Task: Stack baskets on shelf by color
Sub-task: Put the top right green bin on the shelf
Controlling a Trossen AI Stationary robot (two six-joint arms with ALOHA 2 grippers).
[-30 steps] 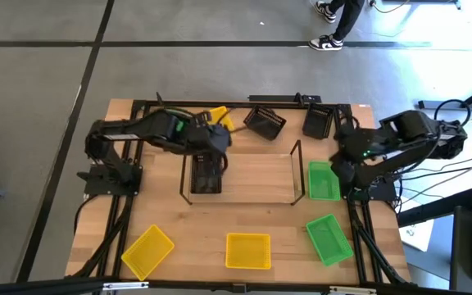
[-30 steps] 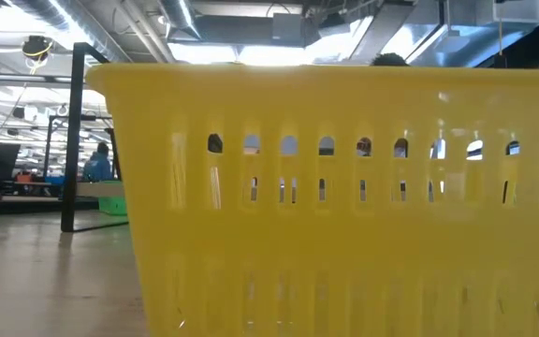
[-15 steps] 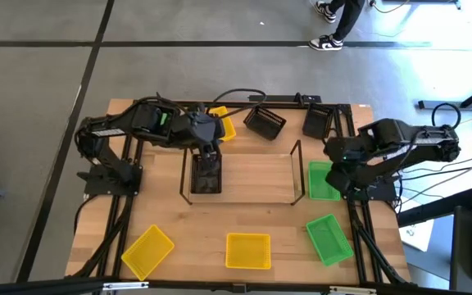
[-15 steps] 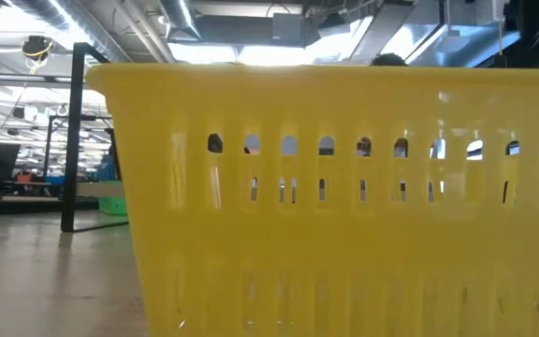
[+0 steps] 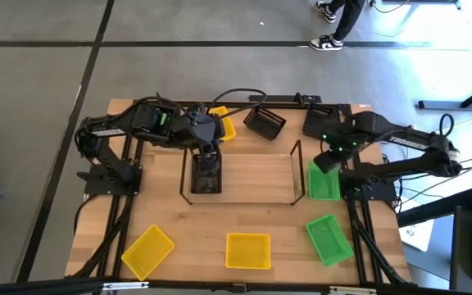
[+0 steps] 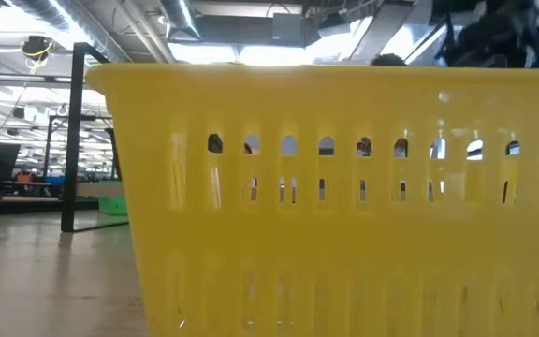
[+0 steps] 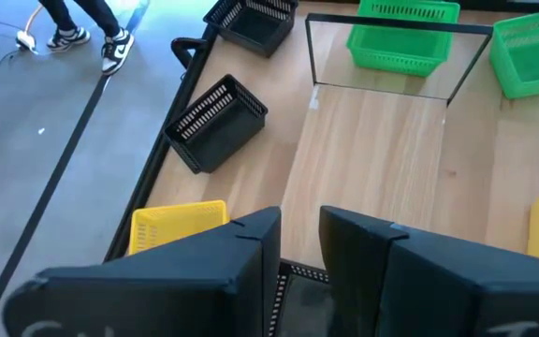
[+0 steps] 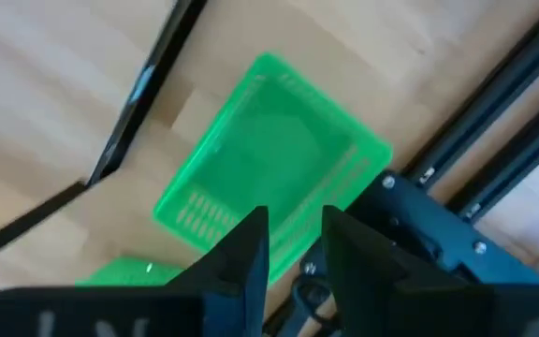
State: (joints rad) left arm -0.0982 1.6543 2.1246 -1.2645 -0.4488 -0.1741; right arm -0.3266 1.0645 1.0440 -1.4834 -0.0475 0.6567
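Observation:
The shelf [image 5: 244, 176] stands mid-table with a black basket [image 5: 206, 176] in its left end. My left gripper [image 5: 208, 152] hovers open high above that basket's far end, nothing between its fingers [image 7: 251, 257]. My right gripper [image 5: 328, 161] is open over a green basket [image 5: 324, 183], which sits on the table just outside the shelf's right end [image 8: 269, 159]. A yellow basket [image 5: 223, 124] lies behind the left gripper. Two black baskets [image 5: 265, 121] [image 5: 318, 123] lie by the far edge.
Near the front edge lie two yellow baskets [image 5: 147, 250] [image 5: 247, 250] and a green one [image 5: 329, 238]; the middle yellow one fills the low view [image 6: 344, 206]. The black frame [image 5: 244, 102] rims the table. A person's feet [image 5: 328, 41] show beyond the far edge.
My right arm has stretched toward the far edge and its gripper has come down toward the green basket, which stays where it was. My left arm rose a little, its gripper still over the black basket in the shelf.

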